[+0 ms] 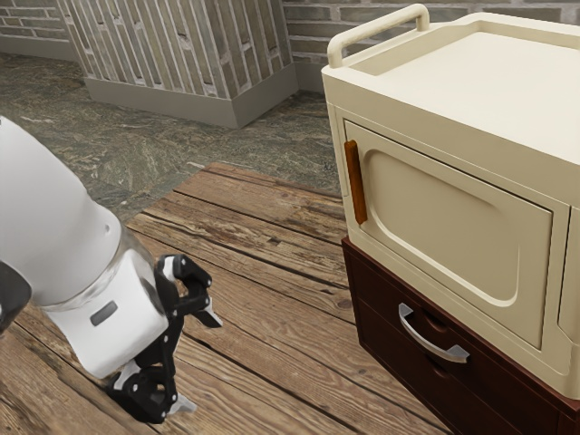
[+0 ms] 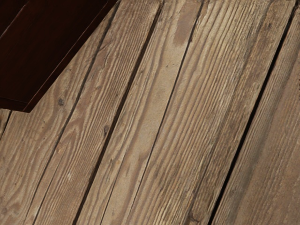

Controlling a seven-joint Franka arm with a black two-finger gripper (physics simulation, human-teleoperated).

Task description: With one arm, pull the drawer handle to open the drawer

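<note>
My gripper [image 1: 201,361] stands open above the wooden table in the exterior view's lower left, its two black fingers spread wide with nothing between them. Well apart from it, toward the exterior view's right, is a dark red-brown drawer cabinet [image 1: 385,337]. A curved silver handle [image 1: 433,339] is fixed on its front, which looks closed. In the wrist view a corner of the dark cabinet [image 2: 33,51] shows, with no handle seen on it.
A cream cabinet [image 1: 444,213] with an orange-brown door handle [image 1: 355,182] and a top rail rests on the dark cabinet. The plank table [image 1: 272,263] spans the gap between gripper and cabinets. Behind stands a slatted block [image 1: 181,54] on a stone floor.
</note>
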